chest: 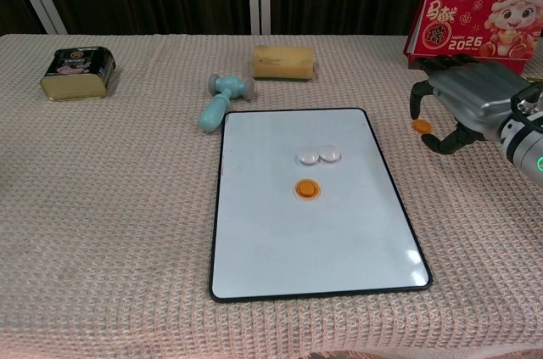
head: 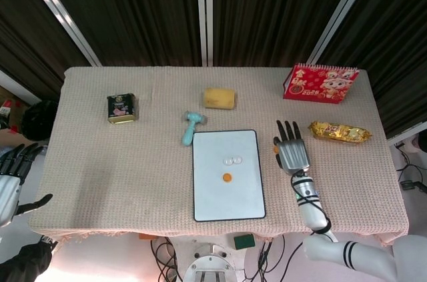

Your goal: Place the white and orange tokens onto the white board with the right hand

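The white board (head: 229,192) (chest: 280,232) lies at the table's middle front. On it sit two white tokens (head: 232,160) (chest: 318,155) side by side and an orange token (head: 227,177) (chest: 307,188) just below them. My right hand (head: 291,151) (chest: 462,103) hovers to the right of the board. It pinches a second orange token (head: 274,149) (chest: 421,126) between thumb and a finger, the other fingers spread. My left hand (head: 12,174) hangs off the table's left edge, fingers apart, holding nothing.
A teal toy hammer (chest: 222,98) lies by the board's top left corner, a yellow sponge (chest: 282,62) behind it. A dark tin (chest: 78,71) stands far left. A red calendar (chest: 475,16) stands at the back right, with a gold wrapped snack (head: 339,132) near it.
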Robot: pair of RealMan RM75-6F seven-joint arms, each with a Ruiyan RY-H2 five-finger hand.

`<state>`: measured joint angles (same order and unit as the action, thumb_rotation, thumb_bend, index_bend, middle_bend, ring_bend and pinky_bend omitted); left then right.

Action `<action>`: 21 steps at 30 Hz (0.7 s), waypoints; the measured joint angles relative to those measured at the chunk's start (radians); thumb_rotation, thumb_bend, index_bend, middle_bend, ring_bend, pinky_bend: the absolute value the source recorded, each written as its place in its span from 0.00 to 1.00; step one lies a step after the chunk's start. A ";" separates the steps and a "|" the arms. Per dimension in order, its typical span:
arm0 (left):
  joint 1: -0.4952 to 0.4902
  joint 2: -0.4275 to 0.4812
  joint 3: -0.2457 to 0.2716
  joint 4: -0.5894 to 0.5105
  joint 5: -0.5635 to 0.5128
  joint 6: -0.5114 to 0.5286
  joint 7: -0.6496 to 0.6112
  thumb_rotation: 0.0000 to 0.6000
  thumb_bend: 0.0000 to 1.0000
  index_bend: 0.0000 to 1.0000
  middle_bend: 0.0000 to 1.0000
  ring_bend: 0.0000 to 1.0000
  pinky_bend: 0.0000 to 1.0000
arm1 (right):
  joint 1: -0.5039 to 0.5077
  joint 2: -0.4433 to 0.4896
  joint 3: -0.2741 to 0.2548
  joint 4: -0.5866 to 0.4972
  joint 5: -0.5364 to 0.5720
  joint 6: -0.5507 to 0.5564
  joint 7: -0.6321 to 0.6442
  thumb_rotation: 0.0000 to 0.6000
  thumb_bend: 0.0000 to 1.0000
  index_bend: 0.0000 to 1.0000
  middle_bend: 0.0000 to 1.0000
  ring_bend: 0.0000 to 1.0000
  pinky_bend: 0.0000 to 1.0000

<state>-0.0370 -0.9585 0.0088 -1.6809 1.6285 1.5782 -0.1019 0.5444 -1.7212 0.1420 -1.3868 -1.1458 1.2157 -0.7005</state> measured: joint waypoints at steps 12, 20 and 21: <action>0.006 0.004 0.001 0.006 0.007 0.015 -0.016 1.00 0.09 0.10 0.07 0.00 0.11 | 0.011 -0.008 -0.122 -0.195 -0.173 0.010 -0.148 1.00 0.39 0.51 0.00 0.00 0.00; 0.010 0.006 0.000 0.011 0.009 0.025 -0.030 1.00 0.09 0.10 0.07 0.00 0.11 | 0.010 -0.052 -0.119 -0.154 -0.126 -0.026 -0.191 1.00 0.39 0.52 0.00 0.00 0.00; 0.010 0.007 0.000 0.011 0.009 0.025 -0.030 1.00 0.09 0.10 0.07 0.00 0.11 | 0.011 -0.056 -0.117 -0.148 -0.122 -0.031 -0.193 1.00 0.39 0.52 0.00 0.00 0.00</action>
<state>-0.0266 -0.9520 0.0090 -1.6698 1.6371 1.6027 -0.1320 0.5550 -1.7774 0.0252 -1.5346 -1.2678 1.1851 -0.8936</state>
